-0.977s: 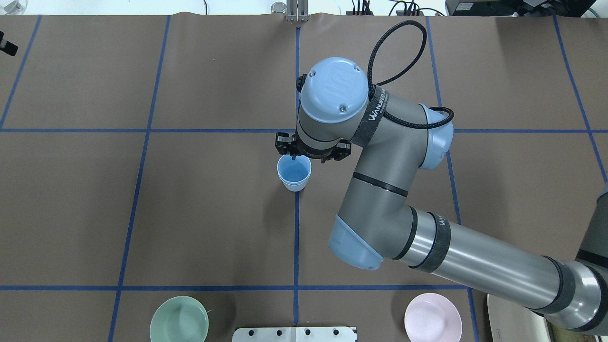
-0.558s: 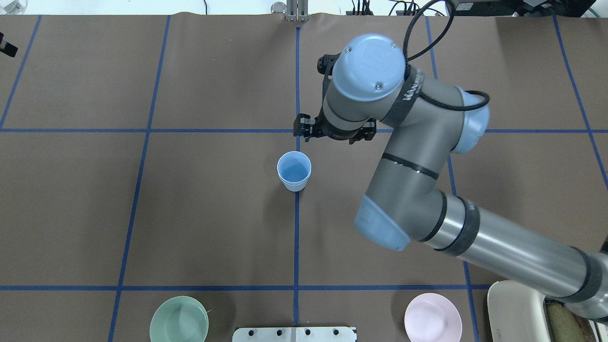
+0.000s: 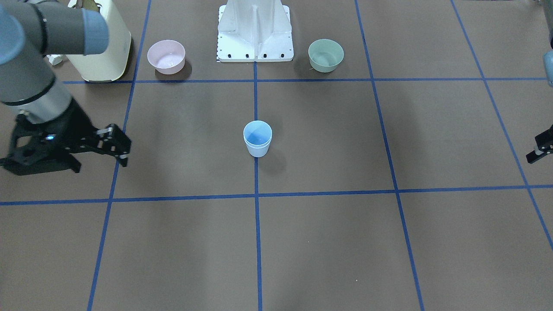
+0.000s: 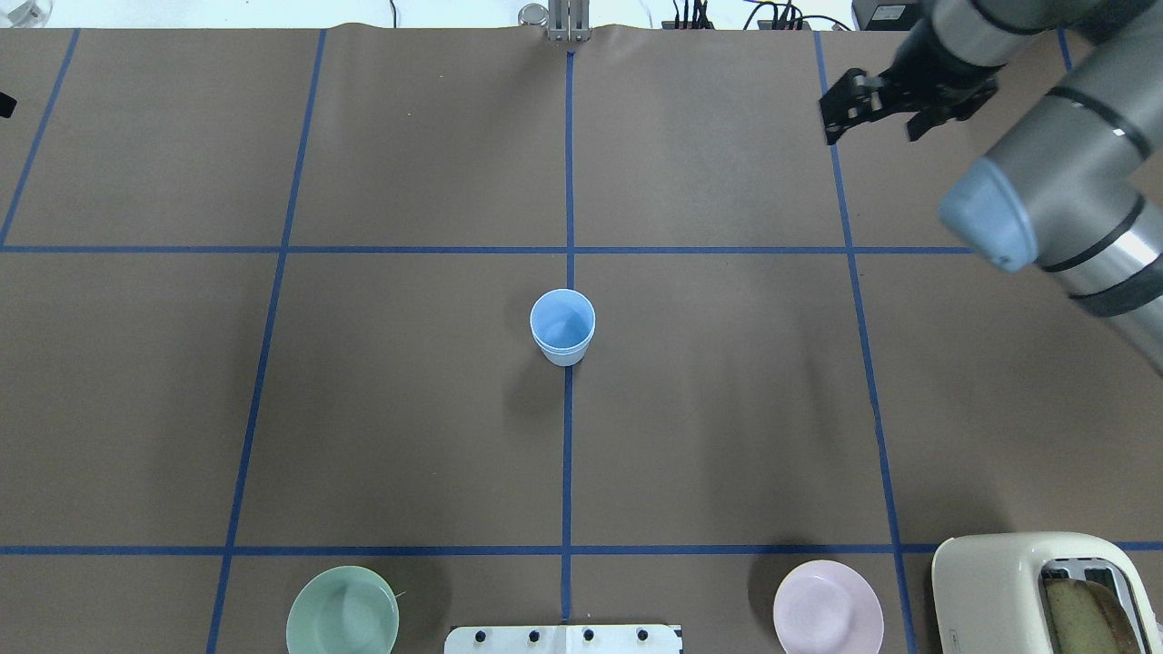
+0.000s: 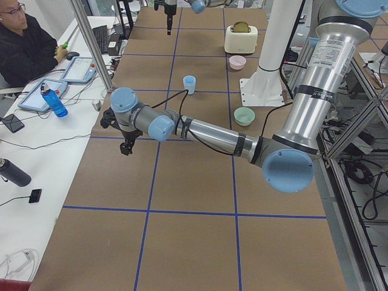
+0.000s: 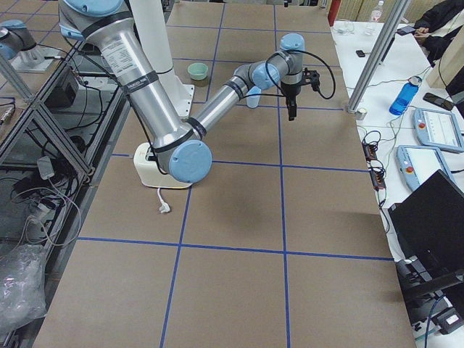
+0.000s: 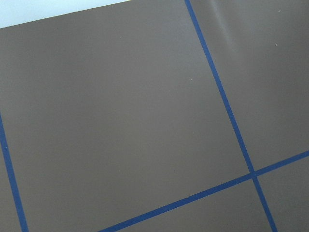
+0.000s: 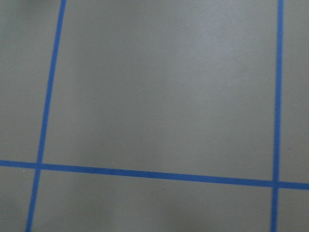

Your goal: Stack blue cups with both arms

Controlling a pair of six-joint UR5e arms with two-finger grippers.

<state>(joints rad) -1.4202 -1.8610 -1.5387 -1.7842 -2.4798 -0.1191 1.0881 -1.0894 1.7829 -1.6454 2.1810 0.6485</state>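
The two pale blue cups [image 4: 562,327] stand nested, one inside the other, upright on the centre tape line; they also show in the front view [image 3: 257,138] and the left view [image 5: 190,83]. My right gripper [image 4: 872,134] is open and empty, far back right of the cups, and it also shows in the front view [image 3: 99,166]. My left gripper [image 3: 540,149] is at the table's far left; one spread finger shows at the frame edge, and it looks open and empty. Both wrist views show brown table cover and blue tape, the left one also a white strip beyond the cover's edge.
A mint-green bowl [image 4: 342,610] and a pink bowl [image 4: 828,607] sit at the near edge either side of the white base [image 4: 562,639]. A cream toaster [image 4: 1036,590] with bread stands at the near right corner. An operator [image 5: 24,36] sits beyond the far edge.
My right arm has pulled away from just behind the cups to the far right. The nested cups have not moved. The toaster has come into view.
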